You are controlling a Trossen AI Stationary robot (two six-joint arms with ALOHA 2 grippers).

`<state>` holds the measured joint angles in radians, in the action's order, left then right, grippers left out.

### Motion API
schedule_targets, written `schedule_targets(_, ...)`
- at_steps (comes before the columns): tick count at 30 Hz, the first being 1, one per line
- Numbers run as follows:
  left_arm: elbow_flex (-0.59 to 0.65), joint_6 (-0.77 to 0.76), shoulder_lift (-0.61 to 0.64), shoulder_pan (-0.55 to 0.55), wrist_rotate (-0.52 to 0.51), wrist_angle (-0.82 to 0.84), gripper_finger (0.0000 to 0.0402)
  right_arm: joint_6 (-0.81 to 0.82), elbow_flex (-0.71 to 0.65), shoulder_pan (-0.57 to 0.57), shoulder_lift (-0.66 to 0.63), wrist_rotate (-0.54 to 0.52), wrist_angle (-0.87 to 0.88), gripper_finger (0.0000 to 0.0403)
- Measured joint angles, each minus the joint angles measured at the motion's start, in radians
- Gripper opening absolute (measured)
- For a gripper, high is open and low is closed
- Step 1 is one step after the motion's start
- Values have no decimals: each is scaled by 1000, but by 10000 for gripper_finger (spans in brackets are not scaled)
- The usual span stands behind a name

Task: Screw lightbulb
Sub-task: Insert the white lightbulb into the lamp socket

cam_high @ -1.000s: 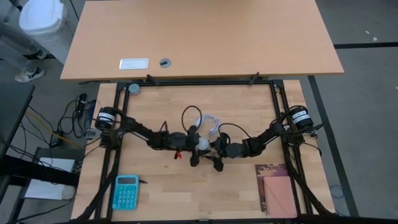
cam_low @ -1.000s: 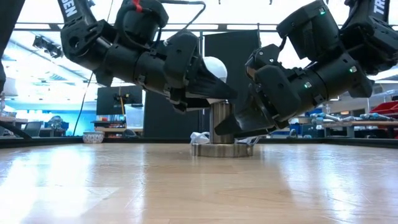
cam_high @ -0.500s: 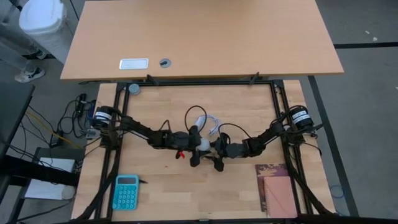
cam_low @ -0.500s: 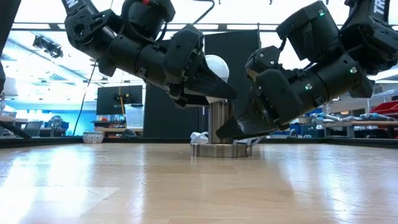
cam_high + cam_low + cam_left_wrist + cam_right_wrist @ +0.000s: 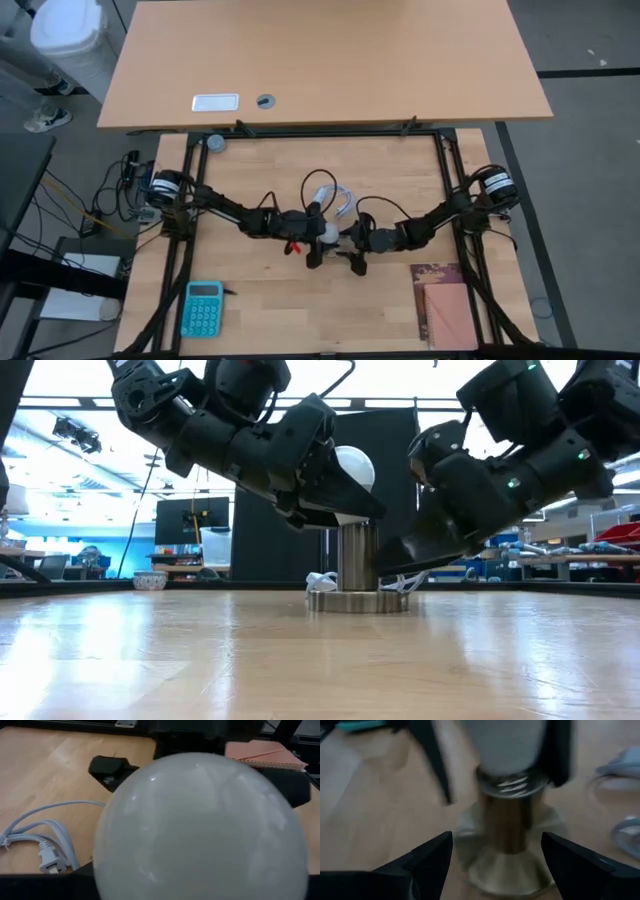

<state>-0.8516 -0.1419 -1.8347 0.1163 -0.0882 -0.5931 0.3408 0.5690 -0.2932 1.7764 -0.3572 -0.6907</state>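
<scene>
I have both dark arms meeting at the middle of the pale wooden table (image 5: pixel 250 320). The small white pear-shaped lightbulb (image 5: pixel 352 466) stands upright on top of the silvery metal socket post (image 5: pixel 357 560), which rises from a round flat base on the tabletop; its threaded grey base (image 5: pixel 512 784) shows just above the post's mouth, so I cannot say how far it is screwed in. My left gripper (image 5: pixel 345 500) reaches in from its side and has the bulb's globe between its dark fingers, closed around it partway rather than fully open; from the left wrist camera the frosted globe (image 5: pixel 200 827) fills nearly the whole picture. My right gripper (image 5: pixel 495 850) sits lower, beside the post, with its two dark fingers (image 5: pixel 427 857) spread wide on either side of the post and touching nothing that I can see; it holds nothing. From overhead, the right gripper (image 5: pixel 352 250) lies just beside the bulb (image 5: pixel 327 232), and the left gripper (image 5: pixel 315 235) is right on it. A coiled white cable with a plug (image 5: pixel 45 850) lies on the table near the socket, on the far side of the bulb in the overhead picture. Well apart from the work, a turquoise calculator (image 5: pixel 203 308) lies near the table's front on the left arm's side, and a reddish-brown notebook (image 5: pixel 442 305) lies near the front on the right arm's side.
</scene>
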Motion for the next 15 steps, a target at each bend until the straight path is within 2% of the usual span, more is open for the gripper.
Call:
schedule_targets(4, 0, -16, 0, -16, 37, 6, 240, -1, 0, -11, -6, 52, 22, 307)
schedule_targets(10, -27, -6, 1, -25, 80, 51, 240, -12, 0, -13, -2, 6, -3, 307)
schedule_targets(15, -31, 8, 0, -26, 87, 67, 240, -33, 0, -13, -2, 17, -49, 307)
